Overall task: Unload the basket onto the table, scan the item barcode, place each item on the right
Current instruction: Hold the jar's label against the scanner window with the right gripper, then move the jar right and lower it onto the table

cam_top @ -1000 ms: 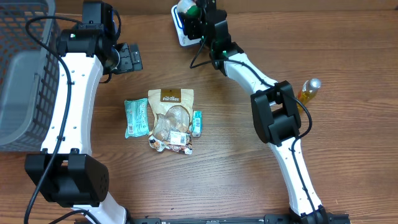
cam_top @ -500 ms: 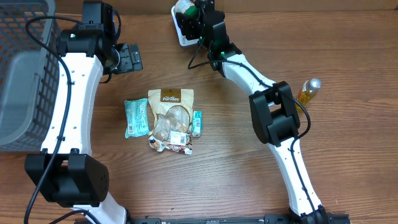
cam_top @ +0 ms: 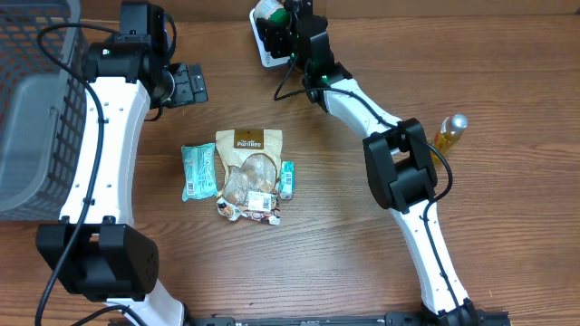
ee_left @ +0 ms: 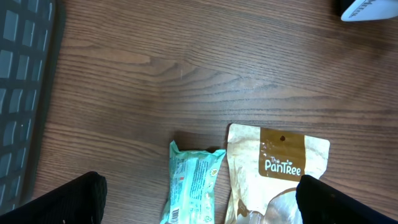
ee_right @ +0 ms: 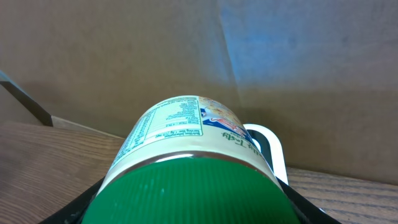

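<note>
My right gripper (cam_top: 281, 27) is shut on a cream jar with a green ribbed lid (ee_right: 193, 193). It holds the jar on its side at the table's far edge. The printed label (ee_right: 177, 121) faces up and away in the right wrist view. Just beyond and under the jar sits the white barcode scanner (cam_top: 265, 52), whose white frame (ee_right: 273, 149) shows behind the jar. My left gripper (cam_top: 186, 84) hangs open above the table. Nothing is held between its black fingers (ee_left: 62, 202).
A teal snack packet (cam_top: 198, 170), a tan PanTree pouch (cam_top: 248, 172) and a small teal packet (cam_top: 287, 178) lie mid-table. A grey wire basket (cam_top: 36, 100) stands at the left. A small amber bottle (cam_top: 449, 132) lies at the right.
My right gripper has held still with the jar over the scanner. The left arm has not moved.
</note>
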Controlling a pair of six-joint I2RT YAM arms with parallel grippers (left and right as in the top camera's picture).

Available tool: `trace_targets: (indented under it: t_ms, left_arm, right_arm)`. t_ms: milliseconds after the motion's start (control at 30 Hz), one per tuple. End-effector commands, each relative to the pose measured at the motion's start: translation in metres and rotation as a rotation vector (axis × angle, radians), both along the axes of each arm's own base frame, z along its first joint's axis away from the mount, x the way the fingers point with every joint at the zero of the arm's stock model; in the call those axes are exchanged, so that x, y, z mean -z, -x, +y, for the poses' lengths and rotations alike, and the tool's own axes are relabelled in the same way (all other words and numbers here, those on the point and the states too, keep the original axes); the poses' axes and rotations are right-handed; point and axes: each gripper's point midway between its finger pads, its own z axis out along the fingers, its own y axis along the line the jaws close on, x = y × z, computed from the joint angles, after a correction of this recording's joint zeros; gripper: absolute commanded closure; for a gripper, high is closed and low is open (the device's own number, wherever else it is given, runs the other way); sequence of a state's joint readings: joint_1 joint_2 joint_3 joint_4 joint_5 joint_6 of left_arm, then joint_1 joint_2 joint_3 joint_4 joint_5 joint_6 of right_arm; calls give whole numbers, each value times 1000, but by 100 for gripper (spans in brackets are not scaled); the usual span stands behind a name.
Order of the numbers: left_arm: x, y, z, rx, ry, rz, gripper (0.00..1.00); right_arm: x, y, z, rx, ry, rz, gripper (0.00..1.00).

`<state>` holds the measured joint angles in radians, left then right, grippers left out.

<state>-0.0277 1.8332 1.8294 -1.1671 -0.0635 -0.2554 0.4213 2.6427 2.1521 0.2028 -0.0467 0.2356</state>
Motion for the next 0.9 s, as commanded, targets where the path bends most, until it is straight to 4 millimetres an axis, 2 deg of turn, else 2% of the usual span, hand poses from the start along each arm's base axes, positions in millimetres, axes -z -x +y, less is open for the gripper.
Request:
trace_targets:
  t_ms: [0, 100, 200, 367, 500, 600, 700, 800, 867]
  left_arm:
    - [-7, -1, -3, 4, 4, -20, 0]
    - [-7, -1, -3, 4, 4, -20, 1]
    - [-7, -1, -3, 4, 4, -20, 1]
    - [-7, -1, -3, 4, 4, -20, 0]
    - [-7, -1, -3, 4, 4, -20, 0]
    - [-7, -1, -3, 4, 4, -20, 0]
    - [-7, -1, -3, 4, 4, -20, 0]
    - [-7, -1, -3, 4, 4, -20, 1]
    - [-7, -1, -3, 4, 4, -20, 0]
  right_arm:
    - [-8, -3, 1, 7, -15, -27, 62]
    - [-32, 3, 10, -63, -41, -50, 61]
    - [-69, 10, 12, -90, -60, -82, 59]
    - [-123, 28, 4, -89, -47, -50, 58]
    - [-144, 59, -12, -85, 10, 92, 58]
    - [-145, 92, -31, -76, 68, 242, 58]
    - [-137, 128, -55, -61, 130, 407, 59]
    - [-119, 163, -80, -41, 191, 580, 59]
    - [-101, 186, -96, -28, 237, 709, 59]
